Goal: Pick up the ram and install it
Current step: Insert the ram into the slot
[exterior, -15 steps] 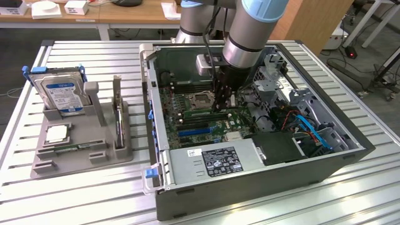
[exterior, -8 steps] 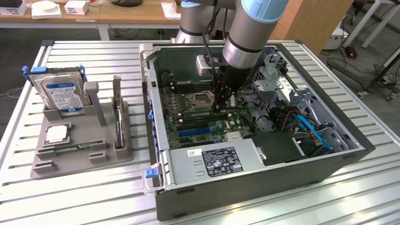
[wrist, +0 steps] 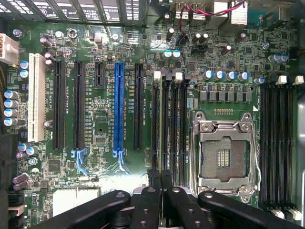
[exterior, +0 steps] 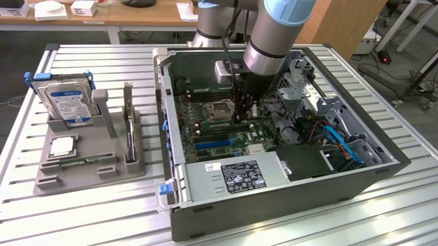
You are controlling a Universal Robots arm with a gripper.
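In the wrist view my gripper [wrist: 161, 175] is shut, its two black fingertips [wrist: 154, 177] closed on the ram between them. They sit at about the middle of the ram [wrist: 159, 119]. The ram is a thin stick seen edge-on, standing in the memory slot closest to the blue expansion slot [wrist: 118, 109]. White latches [wrist: 157, 75] mark the slot's far end. In the exterior view the gripper [exterior: 243, 115] reaches down into the open computer case [exterior: 274, 205], just beside the processor socket [exterior: 222, 108].
A grey holder [exterior: 89, 177] stands on the slatted table at the exterior view's left. It carries a hard drive [exterior: 68, 105], a square processor chip [exterior: 61, 147] and an upright stick [exterior: 128, 130]. Blue cables [exterior: 342, 143] and the power supply [exterior: 236, 177] crowd the case.
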